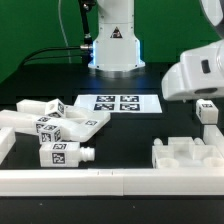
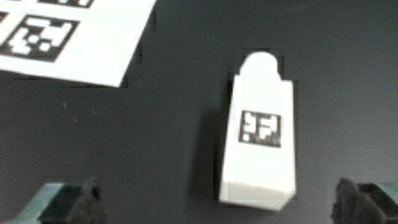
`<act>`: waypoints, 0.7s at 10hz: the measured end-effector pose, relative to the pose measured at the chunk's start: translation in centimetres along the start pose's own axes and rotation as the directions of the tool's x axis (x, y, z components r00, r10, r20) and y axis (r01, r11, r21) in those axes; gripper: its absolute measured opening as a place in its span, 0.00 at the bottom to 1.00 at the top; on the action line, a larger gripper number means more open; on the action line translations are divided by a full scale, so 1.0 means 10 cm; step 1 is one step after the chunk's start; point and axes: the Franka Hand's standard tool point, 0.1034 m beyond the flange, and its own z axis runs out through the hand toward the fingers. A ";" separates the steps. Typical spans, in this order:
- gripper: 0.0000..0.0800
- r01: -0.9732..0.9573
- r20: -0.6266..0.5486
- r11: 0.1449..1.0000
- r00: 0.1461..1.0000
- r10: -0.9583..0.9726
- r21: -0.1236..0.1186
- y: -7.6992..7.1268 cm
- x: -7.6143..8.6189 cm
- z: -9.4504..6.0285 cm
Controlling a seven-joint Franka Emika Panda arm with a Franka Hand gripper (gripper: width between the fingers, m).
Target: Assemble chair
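jaws spread wide | chair leg lying between, apparently untouched

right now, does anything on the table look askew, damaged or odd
Nothing damaged or spilled. The only untidy spot is the pile of parts at the exterior view's left: they lie crisscrossed, some leaning on others. One part lies alone between the fingers of the open gripper, clear of both.

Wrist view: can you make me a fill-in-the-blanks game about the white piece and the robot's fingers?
1. The white chair piece lies on a ___ table.
2. The fingers are ___, holding nothing.
3. The marker board shows ___ tags.
Missing words: black; open; four.
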 end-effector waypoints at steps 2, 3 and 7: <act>0.81 -0.071 0.078 0.997 0.995 0.068 0.043 -0.09 0.09 0.14; 0.81 -0.066 0.072 0.997 0.995 0.063 0.040 -0.08 0.11 0.13; 0.81 -0.083 0.098 0.996 0.992 0.079 0.041 -0.08 0.11 0.25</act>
